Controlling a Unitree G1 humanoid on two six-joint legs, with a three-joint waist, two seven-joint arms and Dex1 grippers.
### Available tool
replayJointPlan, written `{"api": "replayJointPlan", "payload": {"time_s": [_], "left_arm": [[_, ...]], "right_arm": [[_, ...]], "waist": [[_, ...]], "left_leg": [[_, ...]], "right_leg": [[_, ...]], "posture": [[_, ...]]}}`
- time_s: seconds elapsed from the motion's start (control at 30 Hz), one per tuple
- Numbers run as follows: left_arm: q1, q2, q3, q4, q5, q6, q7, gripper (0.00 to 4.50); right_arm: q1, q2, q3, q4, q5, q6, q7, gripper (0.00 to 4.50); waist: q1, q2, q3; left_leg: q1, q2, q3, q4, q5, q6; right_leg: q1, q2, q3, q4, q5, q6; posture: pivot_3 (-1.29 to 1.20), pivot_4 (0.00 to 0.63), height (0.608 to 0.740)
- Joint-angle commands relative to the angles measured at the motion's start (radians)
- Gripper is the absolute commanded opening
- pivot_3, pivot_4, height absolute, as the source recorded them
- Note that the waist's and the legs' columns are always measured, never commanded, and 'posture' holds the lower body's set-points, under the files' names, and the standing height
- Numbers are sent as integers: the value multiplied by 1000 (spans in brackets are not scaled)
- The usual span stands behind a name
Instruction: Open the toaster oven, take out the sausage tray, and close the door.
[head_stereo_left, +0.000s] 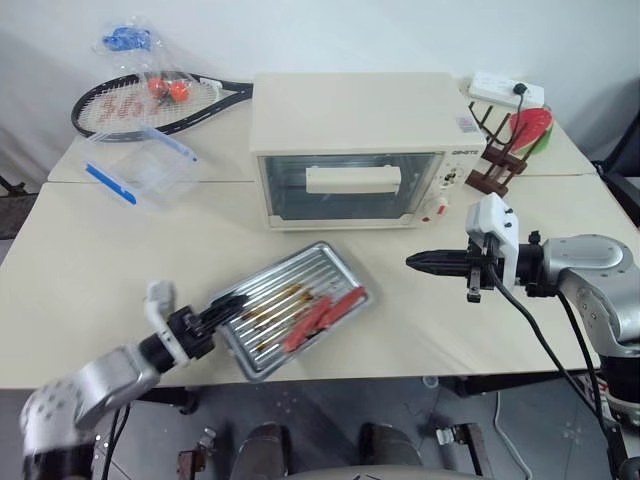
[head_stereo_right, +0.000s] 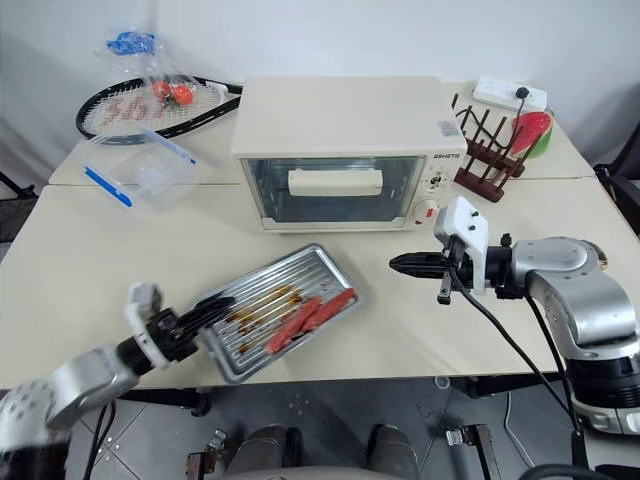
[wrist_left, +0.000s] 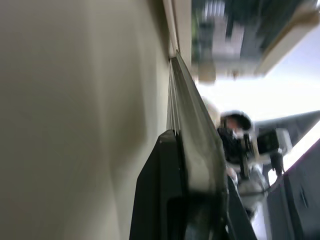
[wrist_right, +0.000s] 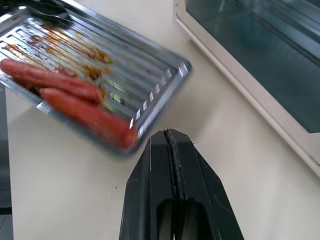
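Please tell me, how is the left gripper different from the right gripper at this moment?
The left gripper is shut on the rim of the sausage tray, while the right gripper is shut on nothing. The left gripper is at the tray's far-left corner, low over the table; the right gripper hangs apart from the tray, in front of the toaster oven, below its knobs. Both have black fingers pressed together.

One toaster oven (head_stereo_left: 352, 150), one sausage tray (head_stereo_left: 318, 267), two sausages (head_stereo_left: 322, 315), one racket (head_stereo_left: 130, 104).
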Motion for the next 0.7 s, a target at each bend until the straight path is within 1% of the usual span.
{"api": "replayJointPlan", "payload": {"time_s": [0.03, 0.07, 0.17, 0.3, 0.4, 0.57, 0.7], "left_arm": [[-111, 34, -91, 112, -27, 99, -56, 0], [-149, 36, -122, 144, -15, 118, -62, 0], [-265, 11, -183, 241, 80, 169, -115, 0], [-438, -74, -249, 385, 325, 180, -251, 0], [-530, -113, -276, 469, 481, 187, -370, 0], [-647, -160, -400, 548, 772, 155, -604, 0], [-711, -181, -445, 627, 940, 119, -765, 0]], "right_arm": [[28, -21, -69, -54, 15, -12, -37, 13], [40, -24, -81, -61, 22, -8, -43, 13], [81, -34, -112, -83, 30, -2, -61, 13], [133, -42, -149, -118, 40, 9, -90, 13], [150, -42, -168, -139, 49, 17, -117, 13], [174, -47, -185, -152, 54, 17, -140, 13], [186, -51, -191, -159, 57, 16, -149, 13]], "waist": [[1, 0, 0], [2, 0, 0], [16, 0, 0], [48, 1, 0], [56, 1, 0], [66, 1, -1], [63, 1, -1]], "left_leg": [[0, 0, 1, 0, 0, 0], [0, 0, 1, -1, 0, 0], [0, 0, 1, 0, 0, 0], [0, -2, 1, 2, 1, 1], [0, -2, 1, 3, 2, 1], [0, -2, 1, 2, 2, 1], [0, -2, 1, 3, 2, 1]], "right_leg": [[0, 0, 0, 0, 0, 0], [-1, 0, 0, 0, 0, 0], [-1, 0, 0, 0, 0, 0], [1, 0, 0, 0, 1, 2], [2, 0, 2, -1, 2, 3], [2, 0, 2, -1, 2, 3], [2, 0, 2, -2, 2, 3]], "posture": [[0, 150, 740], [0, 150, 740], [0, 150, 740], [0, 150, 740], [0, 150, 740], [0, 150, 740], [0, 150, 740]]}}
